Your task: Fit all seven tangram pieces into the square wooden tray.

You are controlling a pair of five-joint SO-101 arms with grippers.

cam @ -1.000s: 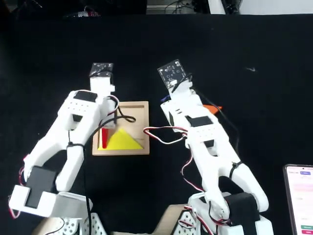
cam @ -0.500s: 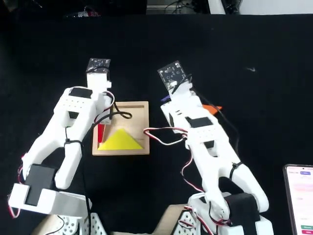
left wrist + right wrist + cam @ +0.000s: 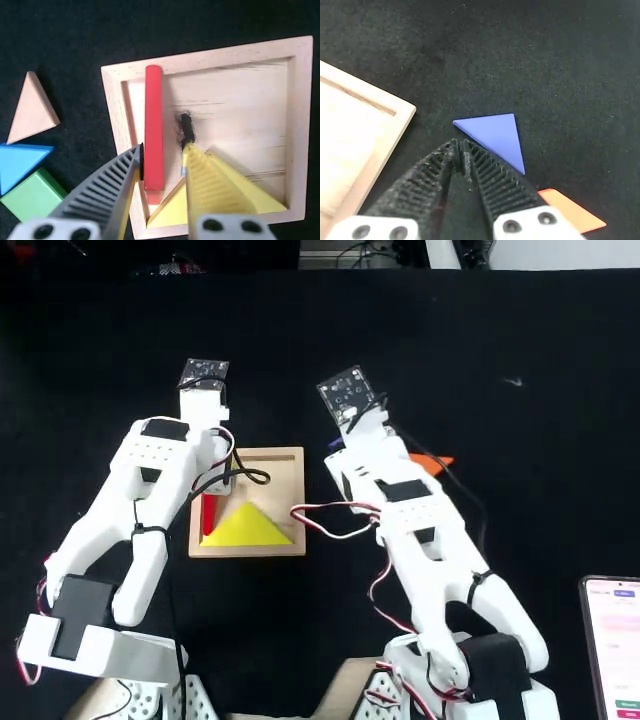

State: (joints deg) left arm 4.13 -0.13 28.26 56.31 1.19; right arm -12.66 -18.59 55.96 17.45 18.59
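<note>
Two pieces show in the wooden tray [image 3: 285, 452] from above: a yellow triangle [image 3: 247, 526] and a red piece [image 3: 208, 515], the red one partly under my left arm, while an orange piece [image 3: 432, 462] lies just beside my right arm. At my left wrist, my left claw [image 3: 161, 154] is partly spread and clamps nothing. The red piece stands on edge between its fingers, tight along the tray wall, so I judge it needs tipping flat. Bare tray floor beyond my yellow finger gives room for that, though the yellow triangle crowds the near end. A plain wood triangle [image 3: 32, 110], blue triangle [image 3: 17, 162] and green piece [image 3: 32, 197] wait outside on the cloth. At my right wrist, my right claw [image 3: 460, 147] is pressed closed and empty, with a violet triangle [image 3: 495, 137] just past its tips, open cloth around it and the tray corner close alongside.
</note>
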